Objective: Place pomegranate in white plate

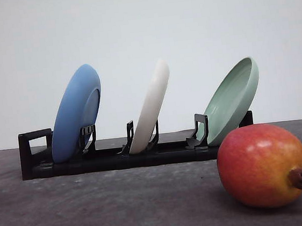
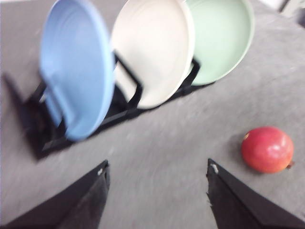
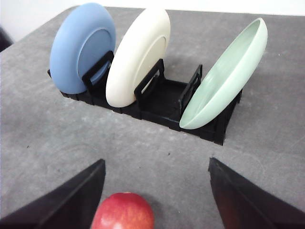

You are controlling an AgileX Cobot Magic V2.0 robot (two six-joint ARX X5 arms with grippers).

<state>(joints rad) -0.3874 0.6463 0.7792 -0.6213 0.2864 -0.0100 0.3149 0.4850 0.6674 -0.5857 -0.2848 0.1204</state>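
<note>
The pomegranate point(image 1: 263, 165) lies on the grey table at the front right, its brown crown pointing right. The white plate point(image 1: 151, 103) stands on edge in the middle slot of a black rack point(image 1: 112, 159). In the left wrist view the left gripper point(image 2: 157, 179) is open above bare table, the pomegranate point(image 2: 267, 149) off to one side of it and the white plate point(image 2: 153, 50) beyond. In the right wrist view the right gripper point(image 3: 156, 188) is open, with the pomegranate point(image 3: 123, 212) low between its fingers, nearer one finger, and the white plate point(image 3: 137, 57) farther off.
A blue plate point(image 1: 76, 111) stands in the rack's left slot and a pale green plate point(image 1: 231, 100) leans in the right slot. Grey table point(image 1: 96, 210) stretches in front of the rack. A plain white wall is behind.
</note>
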